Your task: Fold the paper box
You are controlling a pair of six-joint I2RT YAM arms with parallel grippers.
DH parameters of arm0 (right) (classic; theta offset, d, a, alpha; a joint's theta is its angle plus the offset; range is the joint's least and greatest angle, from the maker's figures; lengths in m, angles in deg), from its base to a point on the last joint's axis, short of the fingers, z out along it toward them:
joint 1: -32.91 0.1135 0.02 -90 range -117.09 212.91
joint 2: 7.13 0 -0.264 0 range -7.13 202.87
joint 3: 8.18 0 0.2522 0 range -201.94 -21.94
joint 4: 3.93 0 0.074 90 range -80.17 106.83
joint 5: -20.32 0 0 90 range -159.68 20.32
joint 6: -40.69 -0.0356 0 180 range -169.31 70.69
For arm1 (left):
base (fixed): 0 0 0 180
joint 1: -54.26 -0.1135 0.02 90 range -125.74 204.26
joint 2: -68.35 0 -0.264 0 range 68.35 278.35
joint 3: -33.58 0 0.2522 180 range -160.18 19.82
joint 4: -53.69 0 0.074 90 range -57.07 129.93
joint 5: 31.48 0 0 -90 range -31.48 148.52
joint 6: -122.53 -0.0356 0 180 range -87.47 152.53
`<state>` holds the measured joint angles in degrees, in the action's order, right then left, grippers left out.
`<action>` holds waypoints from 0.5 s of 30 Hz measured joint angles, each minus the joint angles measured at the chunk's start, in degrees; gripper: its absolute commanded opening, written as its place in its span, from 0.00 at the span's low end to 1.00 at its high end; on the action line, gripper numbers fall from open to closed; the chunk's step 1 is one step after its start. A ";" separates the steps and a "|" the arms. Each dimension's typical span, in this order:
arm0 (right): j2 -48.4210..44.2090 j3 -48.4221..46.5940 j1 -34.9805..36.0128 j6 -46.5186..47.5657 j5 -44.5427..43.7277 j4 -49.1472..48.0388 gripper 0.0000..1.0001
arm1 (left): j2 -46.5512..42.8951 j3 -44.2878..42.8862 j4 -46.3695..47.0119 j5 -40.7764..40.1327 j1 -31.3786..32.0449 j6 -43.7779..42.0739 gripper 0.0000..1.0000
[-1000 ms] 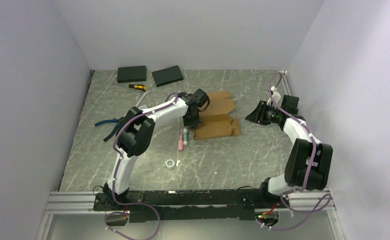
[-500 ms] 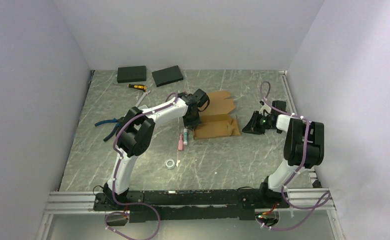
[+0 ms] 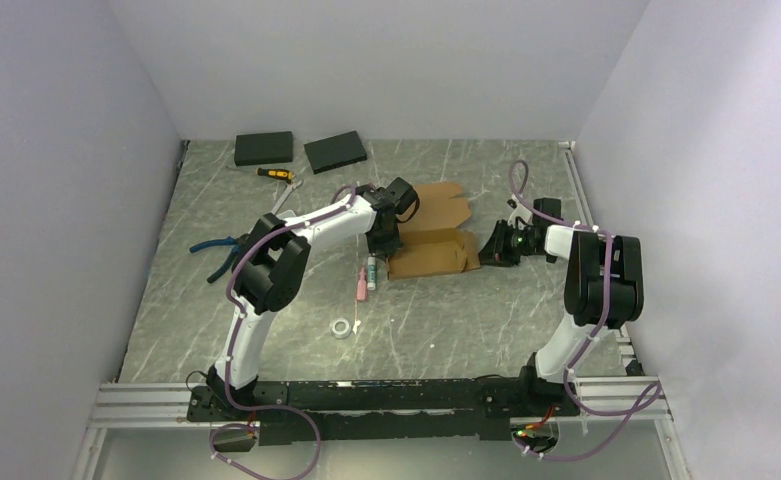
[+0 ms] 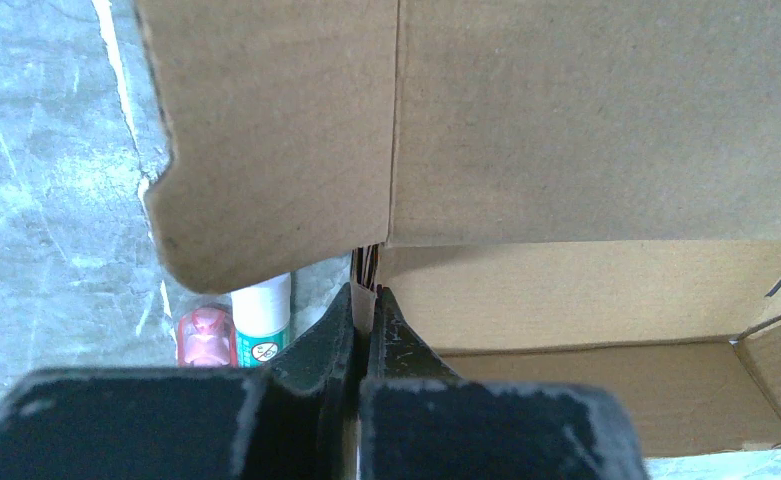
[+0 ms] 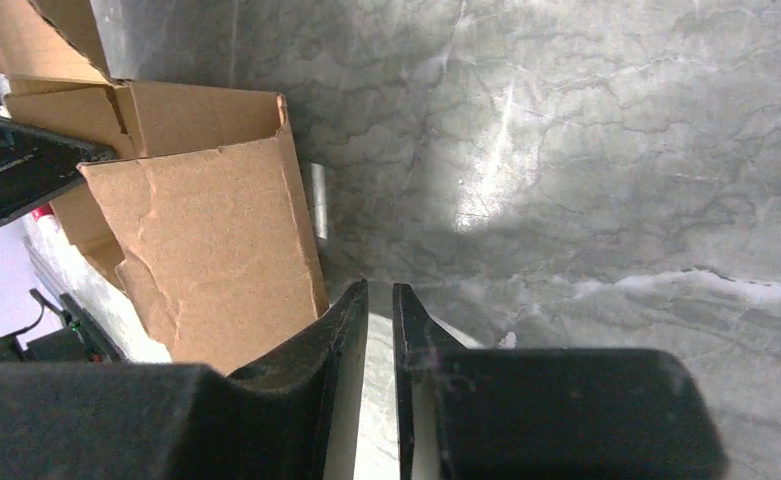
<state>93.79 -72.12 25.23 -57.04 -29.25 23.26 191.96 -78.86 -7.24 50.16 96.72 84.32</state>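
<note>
The paper box (image 3: 436, 245) is brown cardboard, half raised in the middle of the table, with its lid flap (image 3: 444, 203) lying flat behind it. My left gripper (image 3: 384, 243) is at the box's left end, shut on the thin edge of a cardboard wall (image 4: 365, 295); the box panels (image 4: 586, 120) fill that view. My right gripper (image 3: 488, 248) is low at the box's right end. Its jaws (image 5: 379, 290) stand a narrow gap apart with only table between them, and the creased end flap (image 5: 216, 240) is just left of the left finger.
Two black slabs (image 3: 264, 148) (image 3: 335, 151) lie at the back left, with a yellow screwdriver (image 3: 276, 174) near them. Blue pliers (image 3: 216, 250) lie at the left. A pink tube and a white-green tube (image 3: 366, 278) lie by the box's left end, a tape roll (image 3: 341, 328) nearer.
My right arm has swung down and left from mid-air to the box's right end, and its jaws have narrowed. The left gripper and the box have not moved.
</note>
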 measured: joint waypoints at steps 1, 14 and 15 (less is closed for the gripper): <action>-0.02 0.00 0.00 -0.02 0.37 -0.02 0.20 | 0.00 0.00 0.00 0.00 0.00 0.00 0.00; -1.62 1.14 -0.24 -1.38 5.38 -2.47 0.31 | 0.00 0.00 -0.02 0.00 -0.02 -0.02 0.00; -1.64 1.22 -0.39 -1.55 5.90 -2.60 0.31 | 0.00 0.00 -0.02 0.00 -0.02 -0.02 0.00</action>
<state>92.15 -70.89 24.83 -58.59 -23.35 20.66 191.96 -78.86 -7.27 50.16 96.70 84.30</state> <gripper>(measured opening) 0.295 0.036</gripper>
